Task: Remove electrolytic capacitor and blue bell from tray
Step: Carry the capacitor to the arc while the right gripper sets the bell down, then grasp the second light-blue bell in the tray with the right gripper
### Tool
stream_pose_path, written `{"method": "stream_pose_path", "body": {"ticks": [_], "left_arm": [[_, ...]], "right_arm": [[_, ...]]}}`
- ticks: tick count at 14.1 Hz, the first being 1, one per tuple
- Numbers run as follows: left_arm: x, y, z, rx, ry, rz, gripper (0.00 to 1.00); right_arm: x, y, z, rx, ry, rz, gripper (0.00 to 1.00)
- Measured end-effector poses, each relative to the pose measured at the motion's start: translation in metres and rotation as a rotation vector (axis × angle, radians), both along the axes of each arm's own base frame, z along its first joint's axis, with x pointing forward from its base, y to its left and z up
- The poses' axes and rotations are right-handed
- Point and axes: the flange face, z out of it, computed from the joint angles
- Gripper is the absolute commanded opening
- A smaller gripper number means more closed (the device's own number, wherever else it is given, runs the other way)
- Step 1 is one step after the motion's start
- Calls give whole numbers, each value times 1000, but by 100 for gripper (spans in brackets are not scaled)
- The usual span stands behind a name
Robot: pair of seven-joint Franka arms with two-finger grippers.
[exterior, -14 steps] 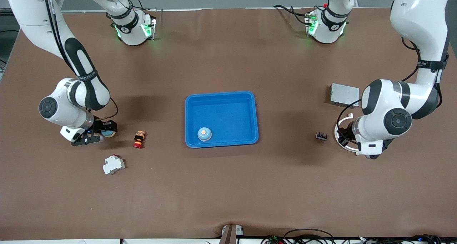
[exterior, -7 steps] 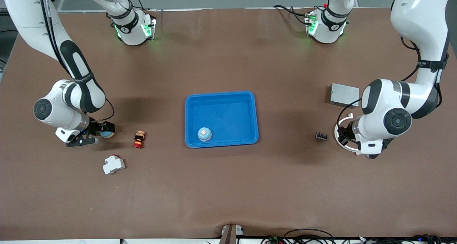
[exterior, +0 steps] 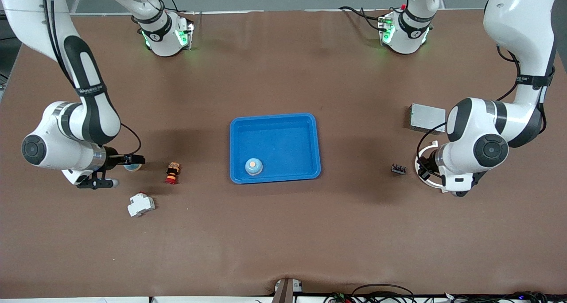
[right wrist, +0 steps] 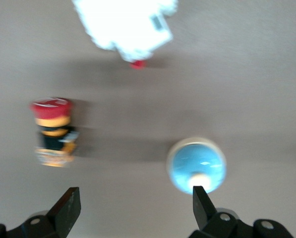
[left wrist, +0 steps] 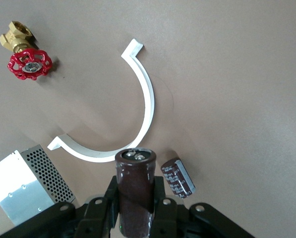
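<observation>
While the left gripper [left wrist: 135, 208] clamps an upright capacitor [left wrist: 134, 173] above the table, the right gripper [right wrist: 133, 210] hangs with jaws spread over a blue bell [right wrist: 196, 165] lying beside a red push button [right wrist: 52, 130]. A second bell [exterior: 254, 166] sits in the tray [exterior: 310, 121], at its rim nearer the camera. It looks light, hard and smooth-domed, probably slippery; pinching low across its widest part seems safest.

- The right gripper [exterior: 116, 172] lets go of the blue bell [exterior: 131, 165], its fingers now spread wide.
- The right arm pulls back toward its end of the table.
- The bell sits on the table, free.
</observation>
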Motion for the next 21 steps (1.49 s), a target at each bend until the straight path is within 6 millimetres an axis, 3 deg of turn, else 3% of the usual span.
{"method": "stream_pose_path", "body": {"ticks": [2,5,10,16,21], "left_arm": [[-1,-2,0,1,0,7,0],[-1,-3,-1,1,1,9,0],[-2,-4,-1,1,3,7,0],[-1,-3,2,1,-3,6,0],[1,0,16,-3,-18,-31,0]], "right_arm": [[1,60,15,-26,-3,-71,100],[-7,142,18,-56,-25,-152,100],[-15,223,8,-60,-114,-276,100],[-25,327,-43,-71,-141,-401,100],[-22,372,-58,-69,-146,-463,100]]}}
